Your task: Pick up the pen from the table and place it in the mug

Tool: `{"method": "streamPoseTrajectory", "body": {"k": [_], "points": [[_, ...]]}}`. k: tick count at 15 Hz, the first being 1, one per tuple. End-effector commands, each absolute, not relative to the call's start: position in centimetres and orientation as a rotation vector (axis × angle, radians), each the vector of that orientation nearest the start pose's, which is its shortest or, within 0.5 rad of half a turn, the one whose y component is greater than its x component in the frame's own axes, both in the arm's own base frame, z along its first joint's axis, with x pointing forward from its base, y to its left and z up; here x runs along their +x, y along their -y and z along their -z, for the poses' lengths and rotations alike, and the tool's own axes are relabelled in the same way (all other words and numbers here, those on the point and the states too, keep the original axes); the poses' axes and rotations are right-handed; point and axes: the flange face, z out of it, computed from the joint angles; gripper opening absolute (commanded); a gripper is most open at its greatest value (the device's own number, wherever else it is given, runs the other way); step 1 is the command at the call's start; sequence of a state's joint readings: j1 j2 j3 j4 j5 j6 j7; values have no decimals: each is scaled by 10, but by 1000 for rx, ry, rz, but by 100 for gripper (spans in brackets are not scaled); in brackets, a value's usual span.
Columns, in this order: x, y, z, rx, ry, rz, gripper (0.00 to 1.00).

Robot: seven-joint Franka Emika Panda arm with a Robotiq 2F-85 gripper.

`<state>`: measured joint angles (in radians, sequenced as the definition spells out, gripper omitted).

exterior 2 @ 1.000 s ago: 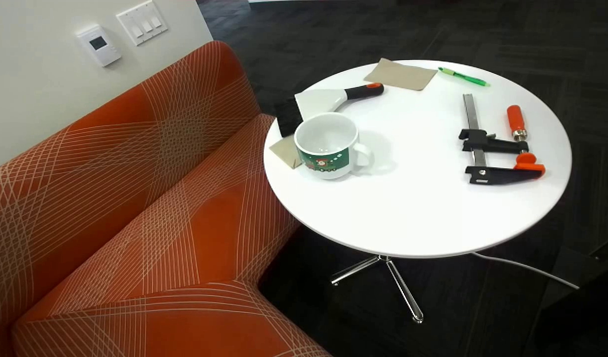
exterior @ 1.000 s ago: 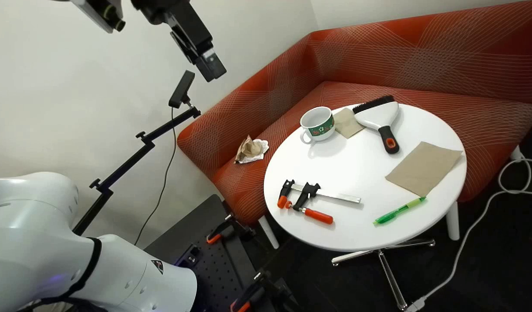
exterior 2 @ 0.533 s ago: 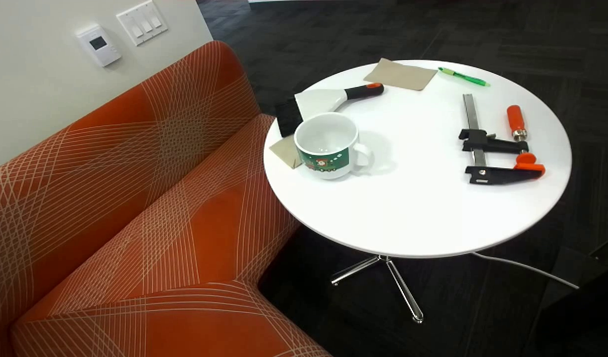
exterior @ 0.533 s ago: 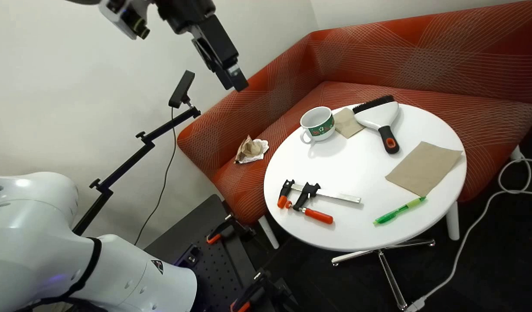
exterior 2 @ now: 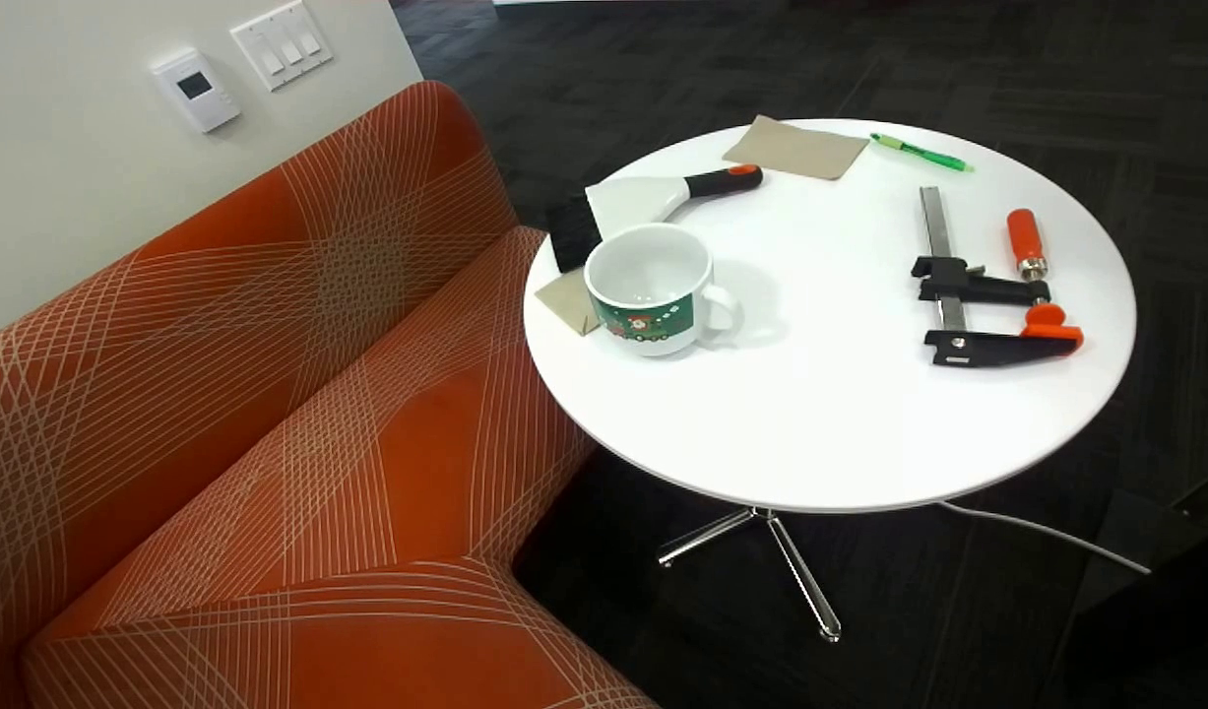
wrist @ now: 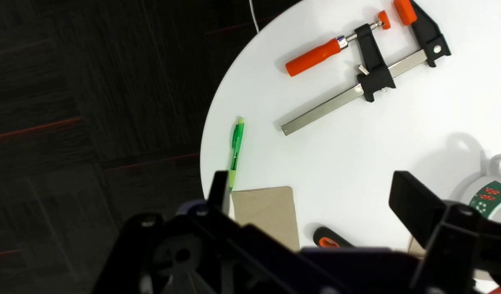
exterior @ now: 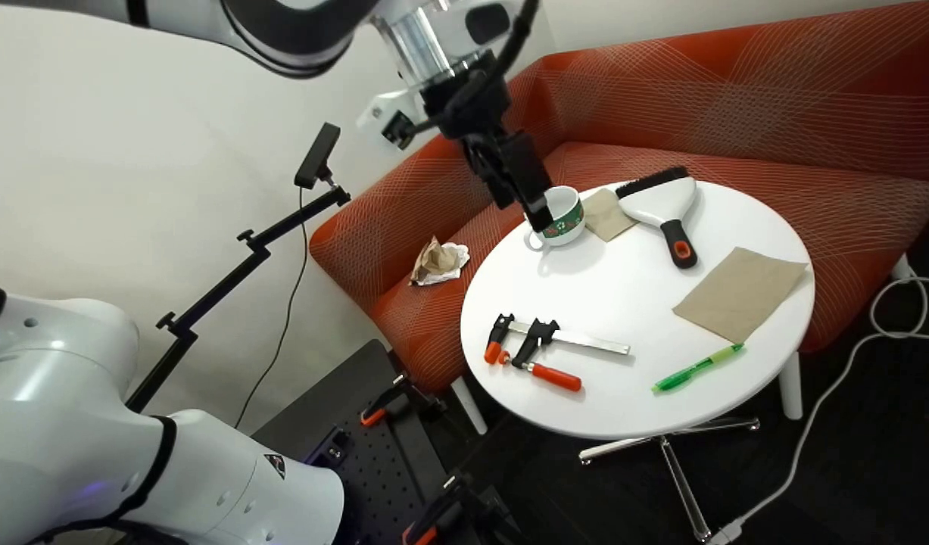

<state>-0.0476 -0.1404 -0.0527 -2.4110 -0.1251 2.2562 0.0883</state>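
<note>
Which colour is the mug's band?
The mug's band is green with small pictures, clearest in an exterior view.

On table (exterior 2: 820,414), in exterior view: mug (exterior 2: 650,319) left, clamp (exterior 2: 987,289) right, pen (exterior 2: 922,153) behind.

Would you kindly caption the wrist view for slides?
Past the open black gripper, a round white table bears a slim green pen, an orange-handled metal clamp and green-banded white mug.
</note>
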Motion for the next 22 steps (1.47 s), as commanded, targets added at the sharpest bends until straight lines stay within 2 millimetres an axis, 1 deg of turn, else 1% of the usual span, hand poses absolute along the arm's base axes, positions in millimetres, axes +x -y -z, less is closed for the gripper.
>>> {"method": "streamPoseTrajectory", "body": {"k": [1,3,5,6,7,9,14,18,22], "points": [[485,66,-319,-3207,-254,-6,100],[491,76,-295,-3201,-283,-6,100],[491,86,-278,-3182,-337,-12,100],[490,88,-273,-3166,-362,-31,100],[486,83,-277,-3191,-295,-40,100],[486,87,-268,-3180,-325,-64,100],[488,87,-270,-3177,-330,-57,100],[504,94,-245,-3150,-378,-7,100],[518,105,-211,-3143,-458,60,100]]}}
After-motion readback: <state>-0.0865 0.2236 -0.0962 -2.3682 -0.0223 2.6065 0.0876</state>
